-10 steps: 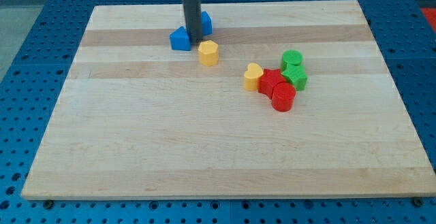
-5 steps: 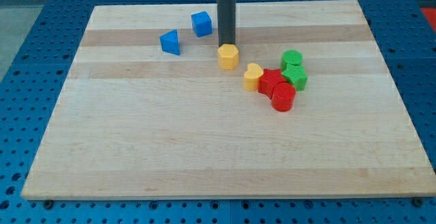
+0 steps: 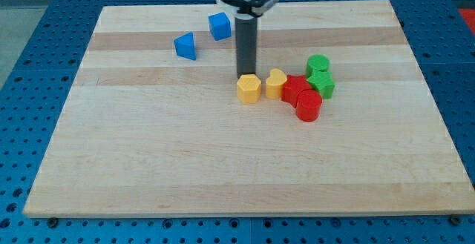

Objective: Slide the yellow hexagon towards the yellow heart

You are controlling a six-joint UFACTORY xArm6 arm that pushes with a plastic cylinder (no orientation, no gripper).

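Note:
The yellow hexagon (image 3: 249, 89) sits near the board's middle, just left of the yellow heart (image 3: 276, 84), with a thin gap or light contact between them. My tip (image 3: 246, 76) stands right behind the hexagon, at its top edge, touching it. The dark rod rises straight up from there to the view's top.
Two red blocks (image 3: 302, 98) and two green blocks (image 3: 320, 76) cluster right of the heart, touching it. A blue triangular block (image 3: 185, 47) and a blue cube (image 3: 219, 26) lie at the upper left. The wooden board (image 3: 148, 162) rests on a blue perforated table.
My tip moved right and then down the view, pushing the yellow hexagon from beside the blue blocks to just left of the yellow heart. The blue blocks got spread apart early on.

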